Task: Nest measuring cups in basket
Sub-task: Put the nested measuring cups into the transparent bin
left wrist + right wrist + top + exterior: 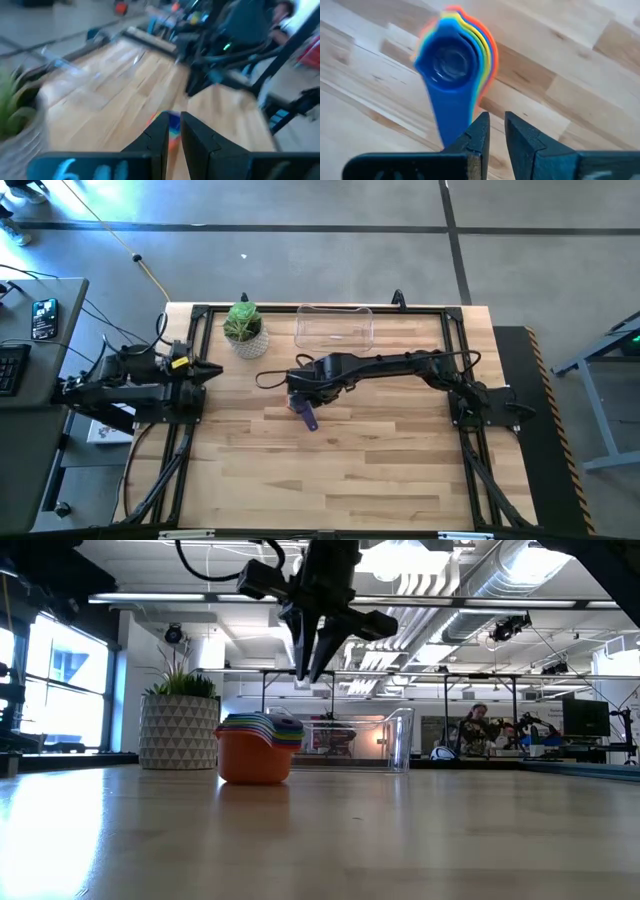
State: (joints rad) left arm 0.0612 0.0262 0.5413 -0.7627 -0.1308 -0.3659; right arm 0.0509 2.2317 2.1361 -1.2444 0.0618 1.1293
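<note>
The measuring cups [452, 60] sit nested in one stack on the bare table, the orange one outermost [256, 750] and a blue one on top. The blue handle [308, 418] points toward the table's near edge. My right gripper [312, 678] hangs slightly open above the stack, pointing down and clear of it; its fingers [482, 131] show near the blue handle's end. The clear basket [334, 327] stands behind the stack at the far edge, with nothing in it. My left gripper [215, 368] waits shut at the table's left edge, pointing toward the right.
A whitish pot with a green plant [243, 330] stands at the far left, next to the basket. Bare wooden table [340, 470] lies toward the near edge. A black frame [455, 330] runs along the table's sides. A person shows in the room behind [475, 730].
</note>
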